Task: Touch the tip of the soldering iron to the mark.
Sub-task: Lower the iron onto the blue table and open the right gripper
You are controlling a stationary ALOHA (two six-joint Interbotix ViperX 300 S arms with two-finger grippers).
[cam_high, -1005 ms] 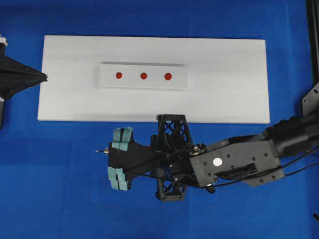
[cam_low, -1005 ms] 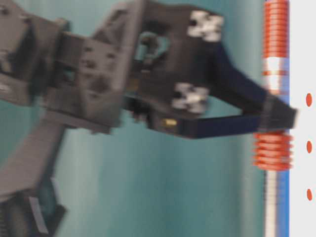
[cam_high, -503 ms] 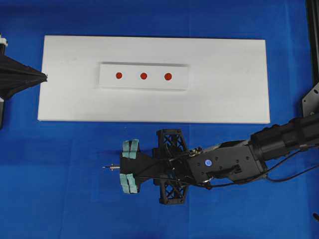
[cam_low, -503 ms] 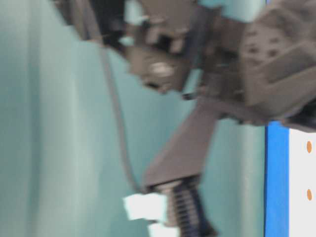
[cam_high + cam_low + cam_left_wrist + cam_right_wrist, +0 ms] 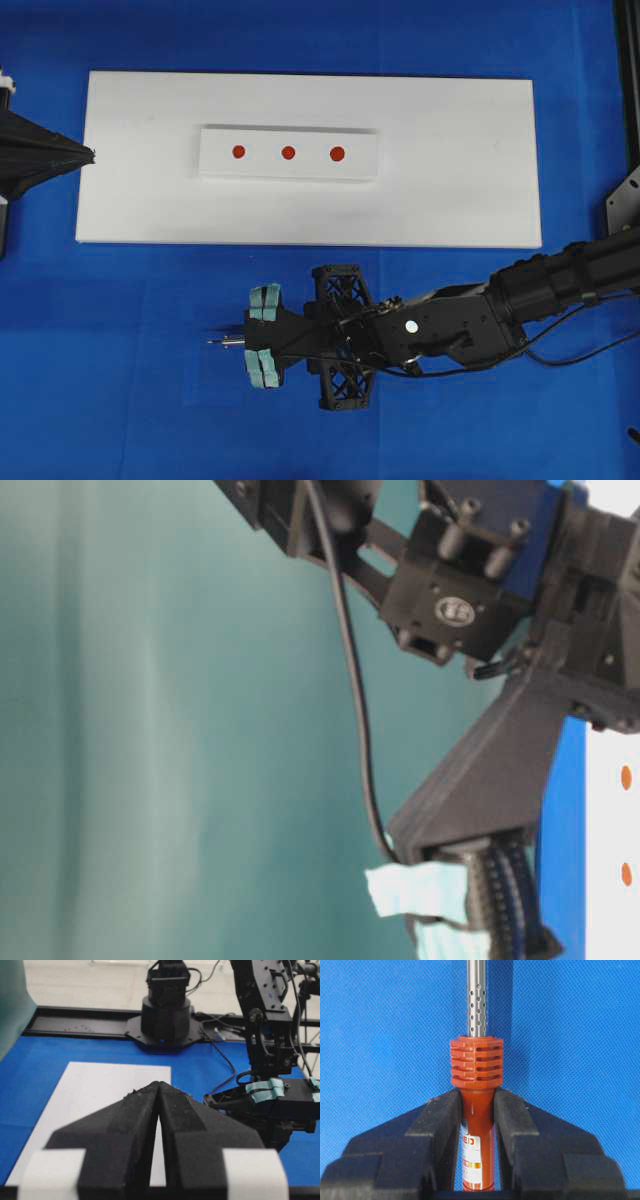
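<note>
The right end effector [image 5: 476, 1110] is clamped on the soldering iron [image 5: 476, 1105] over the blue bench [image 5: 120, 380], its metal shaft pointing toward nine o'clock in the overhead view. The mark [image 5: 288, 152] sits on a raised strip [image 5: 290, 153] at twelve o'clock, well apart. The left end effector [image 5: 159, 1110], at nine o'clock, is pressed together, empty.

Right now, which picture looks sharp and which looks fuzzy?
Right wrist view: sharp, the soldering iron crisp between the right gripper fingers. Table-level view: soft, turned sideways. Left wrist view: near fingers slightly blurred. Overhead view: evenly lit, the mark clear.
</note>
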